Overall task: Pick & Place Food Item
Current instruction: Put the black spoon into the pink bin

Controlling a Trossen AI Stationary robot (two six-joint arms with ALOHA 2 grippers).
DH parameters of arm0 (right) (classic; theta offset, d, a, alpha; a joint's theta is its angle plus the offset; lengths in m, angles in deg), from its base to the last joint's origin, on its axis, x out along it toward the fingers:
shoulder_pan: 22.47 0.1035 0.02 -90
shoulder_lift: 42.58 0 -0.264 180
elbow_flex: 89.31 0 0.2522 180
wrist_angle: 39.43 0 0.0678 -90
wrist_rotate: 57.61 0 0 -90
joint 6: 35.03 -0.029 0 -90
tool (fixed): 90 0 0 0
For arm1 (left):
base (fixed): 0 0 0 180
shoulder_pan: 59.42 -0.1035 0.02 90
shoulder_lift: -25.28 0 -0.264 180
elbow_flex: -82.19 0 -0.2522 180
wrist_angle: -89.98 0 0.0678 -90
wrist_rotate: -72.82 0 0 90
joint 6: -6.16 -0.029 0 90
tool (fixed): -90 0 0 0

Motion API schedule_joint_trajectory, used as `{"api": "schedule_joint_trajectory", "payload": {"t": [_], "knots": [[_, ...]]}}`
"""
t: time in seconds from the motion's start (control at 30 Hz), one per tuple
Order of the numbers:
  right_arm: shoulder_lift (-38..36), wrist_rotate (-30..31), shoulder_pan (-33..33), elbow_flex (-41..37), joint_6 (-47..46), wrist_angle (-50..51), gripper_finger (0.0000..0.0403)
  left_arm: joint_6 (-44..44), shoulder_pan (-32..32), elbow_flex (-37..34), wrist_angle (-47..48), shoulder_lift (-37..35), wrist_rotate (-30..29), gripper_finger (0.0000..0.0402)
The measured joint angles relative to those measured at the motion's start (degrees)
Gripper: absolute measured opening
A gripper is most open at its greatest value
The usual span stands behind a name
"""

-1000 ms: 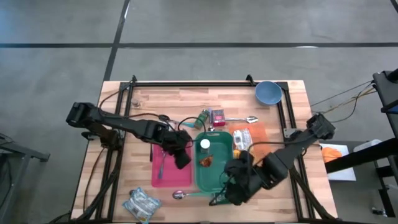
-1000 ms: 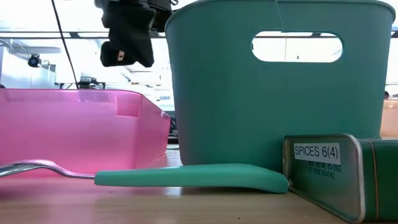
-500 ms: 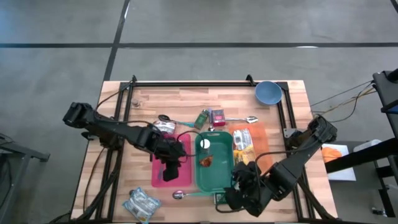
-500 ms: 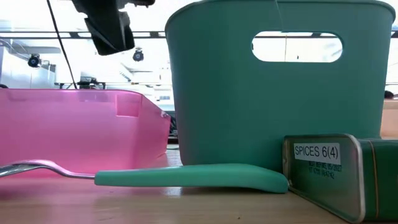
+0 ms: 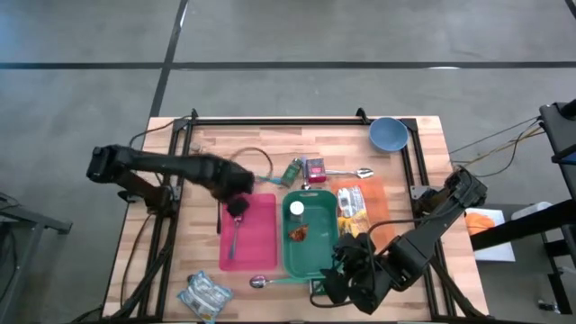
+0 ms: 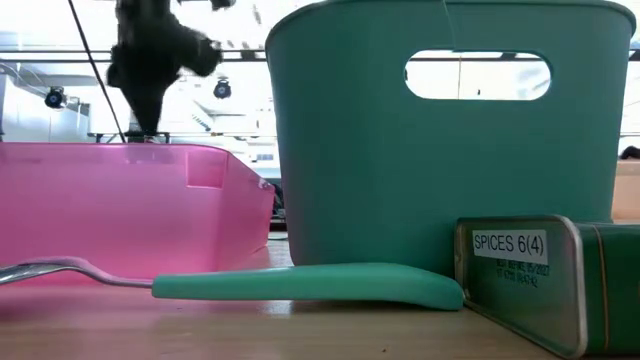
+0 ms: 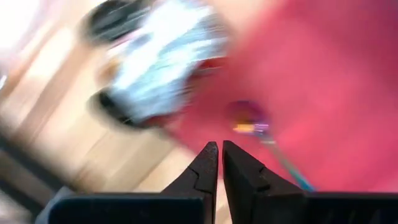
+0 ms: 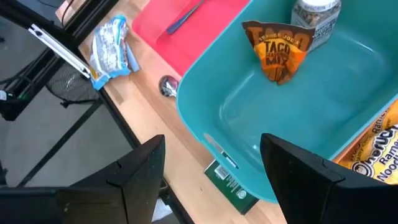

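The wooden table (image 5: pixel 270 144) is carrying three bins side by side. The teal bin (image 5: pixel 310 236) is sitting at centre and is holding a spice jar (image 5: pixel 296 209) and an orange taco mix packet (image 5: pixel 298 232). The pink bin (image 5: pixel 254 234) is sitting just left of it and is holding a utensil (image 5: pixel 232 236).

The right gripper (image 5: pixel 335 286) is hovering over the near end of the teal bin, beside the green spice tin (image 6: pixel 545 280); its fingers (image 8: pixel 134 171) are standing spread apart and are gripping nothing.

The left gripper (image 5: pixel 238 206) is hanging over the far left corner of the pink bin; its fingers (image 7: pixel 205 171) are pressed together and are pinching nothing.

A silver-blue food pouch (image 5: pixel 204 294) is lying on the table near the front edge, left of a teal-handled spoon (image 6: pixel 300 283). An orange snack bag (image 5: pixel 353 202) is lying just right of the teal bin. A blue bowl (image 5: pixel 387 133) is resting at the far right corner.
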Motion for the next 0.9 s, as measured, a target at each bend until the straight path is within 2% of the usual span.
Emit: {"api": "schedule_joint_trajectory", "payload": {"t": [0.13, 0.23, 0.53, 0.7, 0.9], "knots": [[0.00, 0.08, 0.04, 0.00, 0.02, -0.08, 0.0258, 5.46, -5.83, -4.88, 1.07, -3.16, -0.25, 0.0025], [0.00, 0.08, 0.04, 0.00, 0.07, -0.23, 0.0258, 7.67, -7.62, -9.78, -0.13, -6.00, 0.91, 0.0025], [0.00, 0.05, 0.04, 0.00, 1.82, -0.34, 0.0258, 13.81, -8.95, -23.56, -7.72, -10.83, 7.78, 0.0025], [0.00, 0.05, 0.02, 0.00, 3.03, -0.43, 0.0258, 15.63, -9.00, -27.99, -15.60, -10.75, 10.04, 0.0025], [0.00, 0.04, 0.04, 0.00, 2.84, -0.45, 0.0258, 16.44, -11.36, -31.43, -18.79, -10.72, 10.16, 0.0026]]}}
